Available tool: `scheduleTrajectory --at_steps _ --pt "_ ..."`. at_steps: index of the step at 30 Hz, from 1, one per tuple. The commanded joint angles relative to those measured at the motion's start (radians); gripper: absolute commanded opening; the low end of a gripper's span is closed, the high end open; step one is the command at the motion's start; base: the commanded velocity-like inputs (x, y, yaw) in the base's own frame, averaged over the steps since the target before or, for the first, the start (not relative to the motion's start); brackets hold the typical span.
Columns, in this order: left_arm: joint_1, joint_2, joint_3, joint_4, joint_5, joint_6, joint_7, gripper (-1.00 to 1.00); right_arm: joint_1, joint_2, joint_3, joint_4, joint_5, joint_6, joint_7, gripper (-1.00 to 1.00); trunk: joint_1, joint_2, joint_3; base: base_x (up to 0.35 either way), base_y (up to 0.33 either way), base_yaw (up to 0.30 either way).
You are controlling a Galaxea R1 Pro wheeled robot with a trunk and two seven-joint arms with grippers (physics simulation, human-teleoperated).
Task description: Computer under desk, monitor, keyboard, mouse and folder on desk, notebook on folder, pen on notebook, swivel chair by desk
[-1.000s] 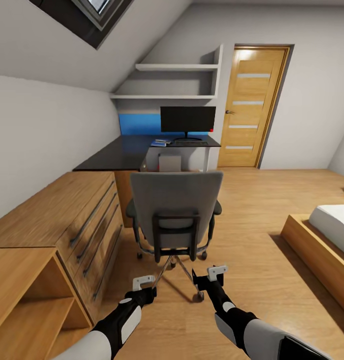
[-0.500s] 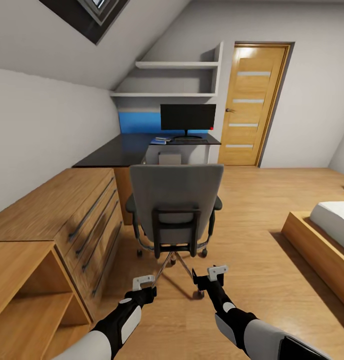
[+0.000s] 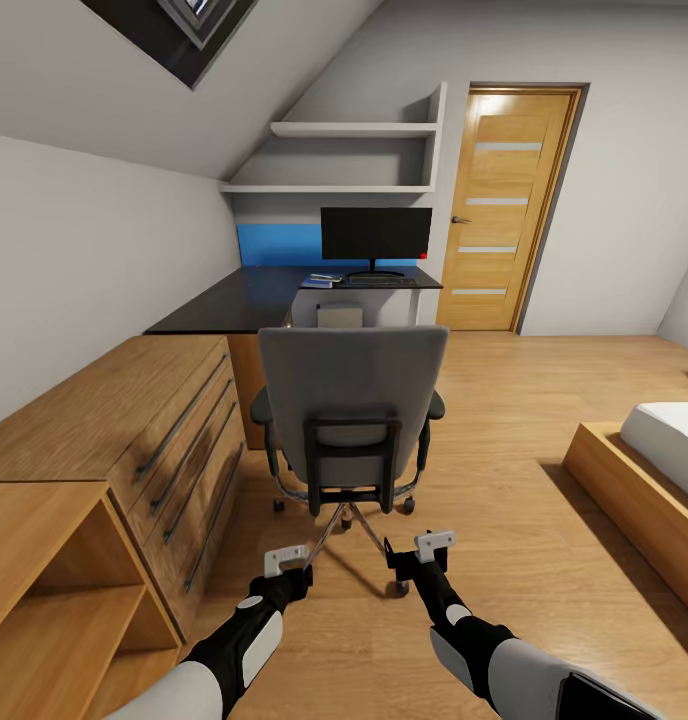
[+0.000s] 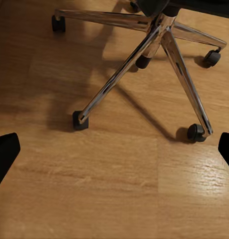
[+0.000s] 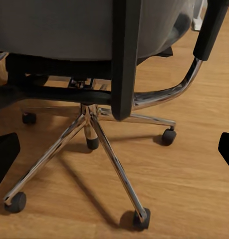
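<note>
Grey-upholstered swivel chair (image 3: 349, 420): stands on wood floor (image 3: 504, 560) w/ tall back facing robot, directly btwn robot and desk (image 3: 254, 300), chrome star base (image 4: 144, 55) near both grippers. Seat contents hidden by backrest, so can't tell if folder lies there. Desk: glossy black L-top against far wall, blue back panel; monitor (image 3: 376, 235) upright on it, keyboard (image 3: 382, 283) just in front of stand, small flat blue-ish items (image 3: 322, 282) beside keyboard, too small to ID. Pale box under desk (image 3: 339, 317), prob. the computer. Light-wood drawer cabinet (image 3: 134, 440) along robot's left; door (image 3: 504, 210) beyond desk; bed edge (image 3: 644, 480) at right. Left gripper (image 3: 286, 560): fingers spread, nothing held, low over floor short of chair base. Right gripper (image 3: 424, 548): same, fingers apart, empty, aimed at chair's underside and black back bracket (image 5: 125, 55). Step in hand, by judgement: approach chair to reach seat or push chair to desk. To do well: come round chair's side, not straight at the back, keep arms above caster legs, avoid nudging chair early, since it will prob. roll off.
</note>
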Motion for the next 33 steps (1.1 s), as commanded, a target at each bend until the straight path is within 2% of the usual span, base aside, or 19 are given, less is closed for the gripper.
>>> scheduleTrajectory --at_steps 1,12,22,27,33 --pt "-0.001 0.0 -0.006 0.0 0.008 -0.004 0.007 1.0 -0.001 0.0 0.009 0.0 0.0 -0.001 -0.009 1.0 0.0 0.0 -0.001 0.131 0.0 0.0" --pt "-0.001 0.0 -0.009 0.0 0.007 -0.013 0.006 1.0 -0.001 0.0 0.012 0.0 0.002 0.0 -0.003 1.0 0.0 0.0 -0.001 0.081 0.0 0.0" --pt "-0.001 0.0 -0.011 0.0 0.007 -0.014 0.006 1.0 -0.001 0.0 0.015 0.0 0.006 0.002 0.0 1.0 0.0 0.0 -0.001 0.169 0.0 0.0" --pt "-0.001 0.0 -0.01 0.0 0.007 -0.015 0.006 1.0 -0.001 0.001 0.016 0.001 0.03 0.005 0.018 1.0 0.0 0.0 -0.001 0.136 0.0 0.0" --pt "-0.001 0.0 -0.011 0.0 0.007 -0.015 0.006 1.0 -0.001 0.0 0.016 0.0 0.036 0.006 0.021 1.0 0.0 0.0 -0.001 0.069 0.0 0.0"
